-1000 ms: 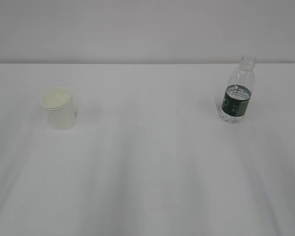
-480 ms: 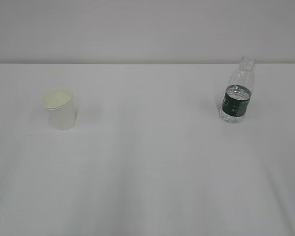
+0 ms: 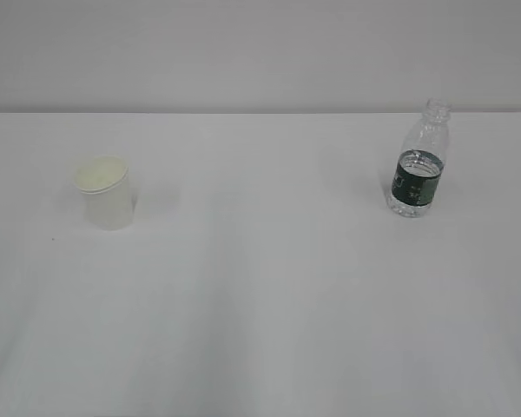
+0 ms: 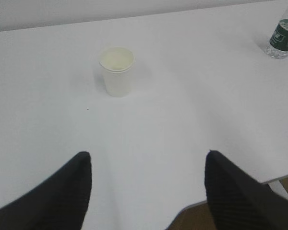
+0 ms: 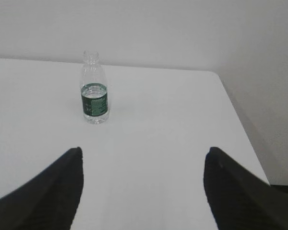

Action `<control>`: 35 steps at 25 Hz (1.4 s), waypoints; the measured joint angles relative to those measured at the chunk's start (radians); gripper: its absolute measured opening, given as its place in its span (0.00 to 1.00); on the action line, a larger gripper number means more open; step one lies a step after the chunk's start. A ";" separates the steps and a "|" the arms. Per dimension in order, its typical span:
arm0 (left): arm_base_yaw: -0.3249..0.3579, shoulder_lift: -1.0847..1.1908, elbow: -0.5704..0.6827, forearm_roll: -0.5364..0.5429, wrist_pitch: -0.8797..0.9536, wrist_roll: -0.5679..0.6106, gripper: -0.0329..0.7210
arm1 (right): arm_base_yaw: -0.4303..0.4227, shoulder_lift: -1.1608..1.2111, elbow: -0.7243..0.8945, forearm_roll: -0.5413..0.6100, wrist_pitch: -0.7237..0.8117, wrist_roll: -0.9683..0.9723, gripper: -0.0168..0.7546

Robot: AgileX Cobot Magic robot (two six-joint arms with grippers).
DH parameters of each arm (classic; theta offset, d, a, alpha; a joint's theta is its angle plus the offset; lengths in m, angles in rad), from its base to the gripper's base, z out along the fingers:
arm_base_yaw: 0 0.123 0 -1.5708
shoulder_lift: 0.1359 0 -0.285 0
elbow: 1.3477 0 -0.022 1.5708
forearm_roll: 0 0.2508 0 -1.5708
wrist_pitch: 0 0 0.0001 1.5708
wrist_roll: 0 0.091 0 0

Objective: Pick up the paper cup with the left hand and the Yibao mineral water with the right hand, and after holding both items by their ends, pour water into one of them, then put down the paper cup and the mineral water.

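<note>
The white paper cup (image 3: 106, 192) stands upright on the left of the white table (image 3: 260, 287); it also shows in the left wrist view (image 4: 117, 71). The clear Yibao bottle with a green label (image 3: 418, 165) stands upright at the right, uncapped, part full; it shows in the right wrist view (image 5: 94, 91) and at the top right of the left wrist view (image 4: 283, 37). My left gripper (image 4: 146, 160) is open and empty, well short of the cup. My right gripper (image 5: 143, 155) is open and empty, short of the bottle. Neither arm shows in the exterior view.
The table's near edge (image 4: 273, 178) shows at the lower right of the left wrist view, with brown floor below. The table's right edge and rounded far corner (image 5: 216, 74) lie to the right of the bottle. A plain grey wall stands behind.
</note>
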 joint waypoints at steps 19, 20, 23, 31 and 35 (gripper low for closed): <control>0.000 -0.169 -0.001 0.002 0.280 0.000 0.69 | 0.000 -0.014 0.011 0.103 0.243 -0.081 0.79; 0.000 -0.169 -0.001 0.002 0.287 0.000 0.69 | 0.000 -0.014 0.016 0.105 0.245 -0.081 0.79; 0.000 -0.169 -0.001 0.008 0.298 0.000 0.69 | 0.000 -0.014 0.016 0.108 0.245 -0.081 0.79; 0.000 -0.169 0.021 0.012 0.278 0.000 0.67 | 0.000 -0.014 0.031 0.109 0.223 -0.083 0.79; 0.000 -0.169 0.021 0.013 0.275 0.000 0.64 | 0.000 -0.014 0.047 0.112 0.199 -0.083 0.79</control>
